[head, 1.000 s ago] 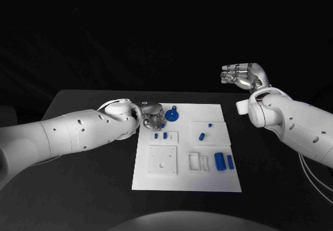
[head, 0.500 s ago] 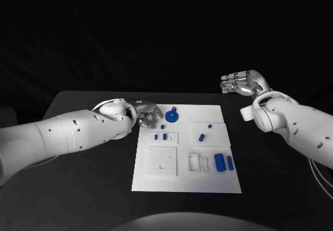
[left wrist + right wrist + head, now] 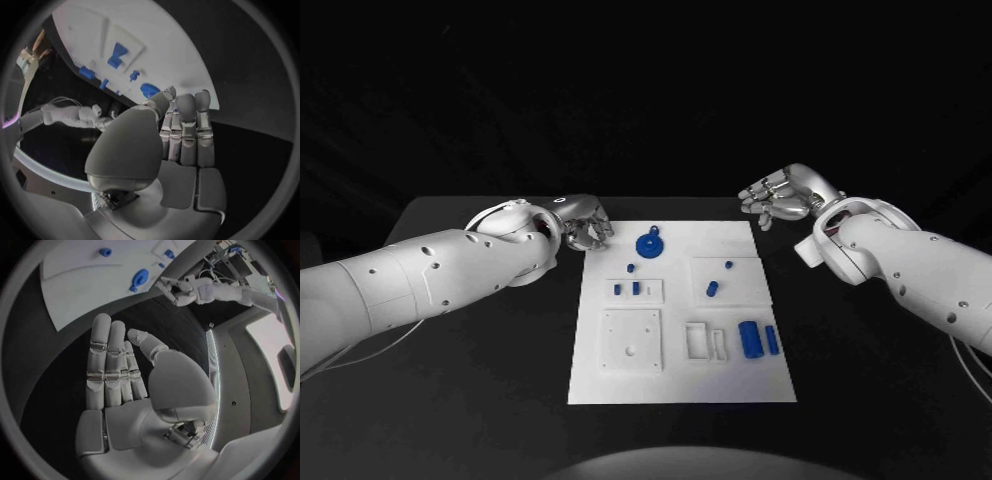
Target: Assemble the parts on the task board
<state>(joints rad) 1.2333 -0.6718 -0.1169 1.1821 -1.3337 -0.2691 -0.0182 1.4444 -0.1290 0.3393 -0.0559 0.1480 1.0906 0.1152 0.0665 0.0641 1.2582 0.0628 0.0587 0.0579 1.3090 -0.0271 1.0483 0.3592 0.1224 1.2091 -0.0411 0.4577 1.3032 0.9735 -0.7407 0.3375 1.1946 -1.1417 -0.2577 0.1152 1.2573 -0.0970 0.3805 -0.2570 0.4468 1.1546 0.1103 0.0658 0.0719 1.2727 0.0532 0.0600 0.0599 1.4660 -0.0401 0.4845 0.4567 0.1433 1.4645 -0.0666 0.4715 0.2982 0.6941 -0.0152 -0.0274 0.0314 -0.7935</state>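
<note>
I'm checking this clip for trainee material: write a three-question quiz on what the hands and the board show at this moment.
1. True or false: the left hand holds a blue part.
2. Which hand hovers past the far right corner of the task board? A) left B) right C) neither
3. Fill in: the large round blue part lies near the board's ____ edge (far or near).

Key
1. False: its fingers are curled towards the thumb and it holds nothing.
2. B.
3. Far; the two blue cylinders lie closer to the robot, on the board's right side.
</note>
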